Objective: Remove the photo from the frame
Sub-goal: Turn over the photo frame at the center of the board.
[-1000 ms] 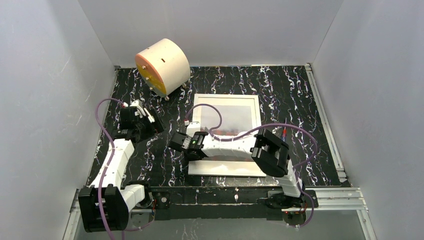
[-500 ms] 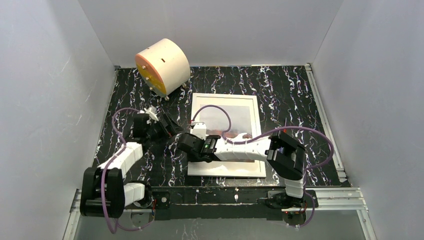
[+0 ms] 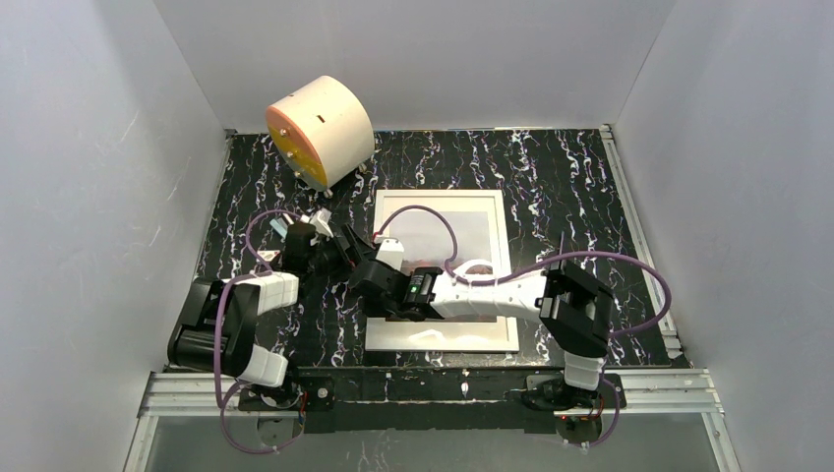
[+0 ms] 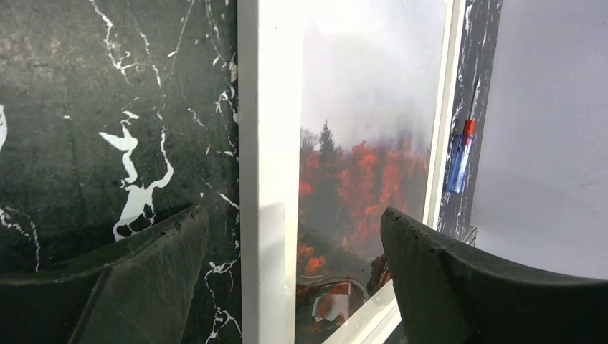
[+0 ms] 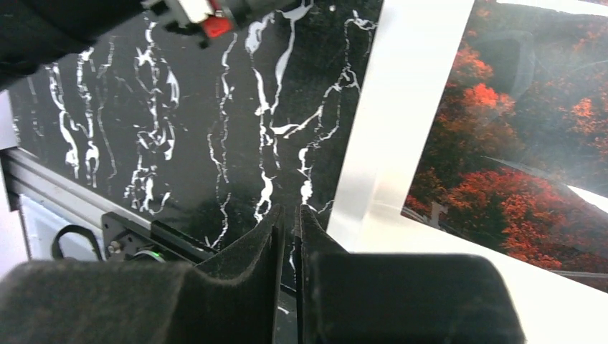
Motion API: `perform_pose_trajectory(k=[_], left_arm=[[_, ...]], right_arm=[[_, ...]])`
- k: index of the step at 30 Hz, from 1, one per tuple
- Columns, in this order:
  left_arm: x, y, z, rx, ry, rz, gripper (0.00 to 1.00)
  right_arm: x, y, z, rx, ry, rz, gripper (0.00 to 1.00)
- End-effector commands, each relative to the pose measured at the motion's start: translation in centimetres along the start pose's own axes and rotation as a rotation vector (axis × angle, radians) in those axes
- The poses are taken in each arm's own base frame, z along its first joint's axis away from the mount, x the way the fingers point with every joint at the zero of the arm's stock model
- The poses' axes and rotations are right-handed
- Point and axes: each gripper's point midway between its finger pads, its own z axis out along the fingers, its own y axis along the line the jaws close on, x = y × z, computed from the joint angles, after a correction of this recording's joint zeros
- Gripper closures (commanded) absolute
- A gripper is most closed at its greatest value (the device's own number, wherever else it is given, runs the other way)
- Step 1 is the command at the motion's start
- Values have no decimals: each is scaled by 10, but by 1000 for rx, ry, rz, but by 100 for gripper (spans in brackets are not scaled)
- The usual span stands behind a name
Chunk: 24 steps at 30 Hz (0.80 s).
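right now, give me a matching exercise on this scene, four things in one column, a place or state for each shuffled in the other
Things:
1. left gripper
2. right gripper
3. cream cylinder
4. screwdriver

Places or states:
a. jaws almost together, over bare table just off the frame
b. far left corner, orange face showing
c. jaws wide open over the frame's edge
d. lying on the table by the frame's right side

Pairs: 1-c, 2-a, 3-b, 4-d
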Motion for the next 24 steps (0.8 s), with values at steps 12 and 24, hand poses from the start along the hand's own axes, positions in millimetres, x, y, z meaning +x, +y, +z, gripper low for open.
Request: perform_pose_trajectory(k=[12,24], left_arm=[[-19,33,-14,-260,-76,50,8],[-21,53,-24,-400,-72,50,3]], right_arm=[[8,-17,13,211,55,-30,58],[6,-28,30,348,43,-69,52]])
